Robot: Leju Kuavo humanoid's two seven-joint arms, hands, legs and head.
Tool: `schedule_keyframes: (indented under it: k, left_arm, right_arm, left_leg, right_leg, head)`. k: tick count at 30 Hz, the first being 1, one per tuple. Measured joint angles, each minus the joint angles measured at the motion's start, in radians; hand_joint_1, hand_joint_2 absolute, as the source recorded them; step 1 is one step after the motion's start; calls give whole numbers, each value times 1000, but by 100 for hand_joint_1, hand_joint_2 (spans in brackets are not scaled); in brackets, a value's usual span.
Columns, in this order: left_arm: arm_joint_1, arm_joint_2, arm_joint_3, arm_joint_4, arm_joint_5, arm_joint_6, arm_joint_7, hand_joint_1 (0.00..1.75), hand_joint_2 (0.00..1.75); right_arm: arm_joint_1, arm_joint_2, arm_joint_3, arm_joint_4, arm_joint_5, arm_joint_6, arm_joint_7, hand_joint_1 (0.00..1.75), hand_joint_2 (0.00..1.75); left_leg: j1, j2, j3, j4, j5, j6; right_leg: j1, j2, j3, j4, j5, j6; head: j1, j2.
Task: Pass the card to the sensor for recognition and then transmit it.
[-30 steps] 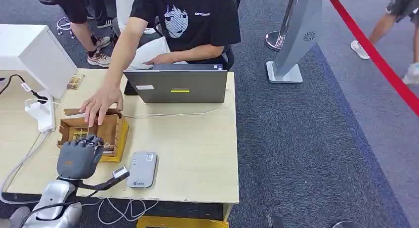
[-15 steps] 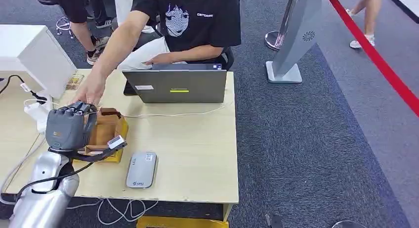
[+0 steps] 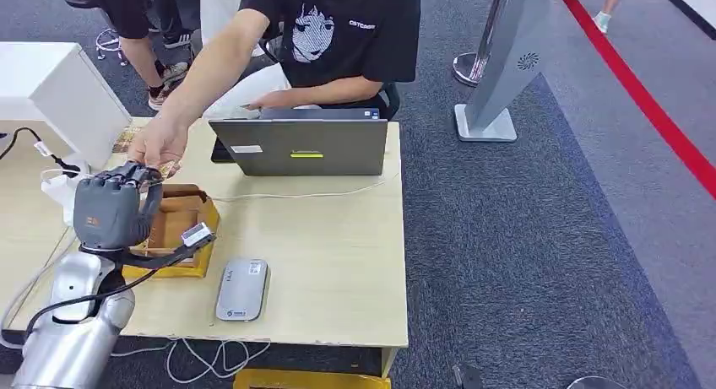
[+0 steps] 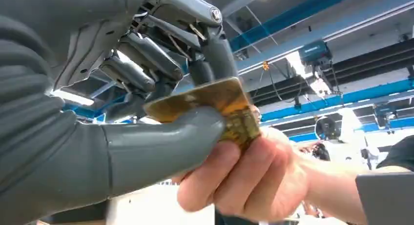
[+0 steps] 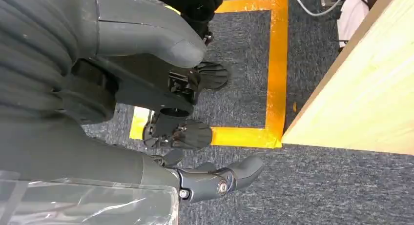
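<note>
The left hand [image 4: 146,117] pinches the gold card [image 4: 215,108] between thumb and fingers, raised above the box [image 3: 181,224]; a person's hand [image 4: 244,171] grips the card too. Its print is unreadable. The right hand [image 5: 146,88] hangs, holding nothing, fingers apart. The grey sensor [image 3: 242,289] lies on the table [image 3: 338,262].

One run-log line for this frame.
left hand: pinching card | person's hand: gripping card | right hand: hanging, open
</note>
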Motion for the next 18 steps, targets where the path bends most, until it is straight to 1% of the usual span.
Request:
schedule_keyframes:
  k: [3, 5, 8, 10, 11, 13, 15, 17, 18]
  left_arm:
    - [5, 2, 0, 0, 11, 14, 1, 0, 175]
    - [20, 2, 0, -5, 40, 30, 0, 0, 175]
    - [78, -7, 8, -52, 160, 42, -48, 0, 175]
    - [109, -14, 18, -77, 184, 42, -66, 0, 175]
    - [123, -18, 24, -87, 215, 42, -85, 0, 175]
    - [165, -37, 48, -124, 321, 42, -143, 0, 175]
    - [227, -75, 96, -175, 481, 43, -248, 0, 175]
    - [300, -122, 158, -237, 718, 28, -379, 0, 175]
    - [334, -147, 191, -268, 849, 2, -428, 0, 175]
  right_arm:
    - [0, 0, 0, 0, 3, 0, 0, 0, 175]
    - [1, 0, -2, 0, 1, 0, -1, 0, 175]
    - [3, 0, -14, 0, -6, 2, -10, 0, 175]
    - [5, 0, -19, 0, -7, 3, -13, 0, 175]
    - [6, 0, -21, 0, -8, 3, -15, 0, 175]
    - [8, 0, -28, 0, -13, 6, -23, 0, 175]
    - [16, 0, -40, 0, -22, 18, -37, 0, 175]
    - [28, 0, -53, 0, -33, 26, -55, 0, 175]
    - [34, 0, -60, 1, -39, 29, -64, 0, 175]
  left_leg:
    - [0, 0, 0, 0, 0, 0]
    - [0, 0, 0, 0, 0, 0]
    - [0, 0, -1, 0, 0, 0]
    - [0, 0, -1, 0, 0, 0]
    - [0, 0, -2, 0, 0, 0]
    - [0, 0, -1, 0, 0, 0]
    - [0, 1, -2, 0, 0, 0]
    - [0, 1, -2, 0, -1, 0]
    - [0, 1, -3, 0, -1, 0]
  right_leg:
    - [0, 0, 0, 0, 0, 0]
    - [0, 0, 0, 0, 0, 0]
    - [0, 0, -1, 0, 0, 0]
    - [0, 0, -1, 0, 0, 0]
    - [0, 0, -1, 0, 0, 0]
    - [0, 0, -1, 0, 0, 0]
    - [0, 1, -1, 0, 0, 0]
    - [0, 1, -2, 0, -1, 0]
    - [0, 1, -2, 0, -1, 0]
  head:
    - [0, 0]
    - [0, 0]
    - [0, 0]
    - [0, 0]
    - [0, 0]
    - [0, 0]
    - [0, 0]
    - [0, 0]
    - [0, 0]
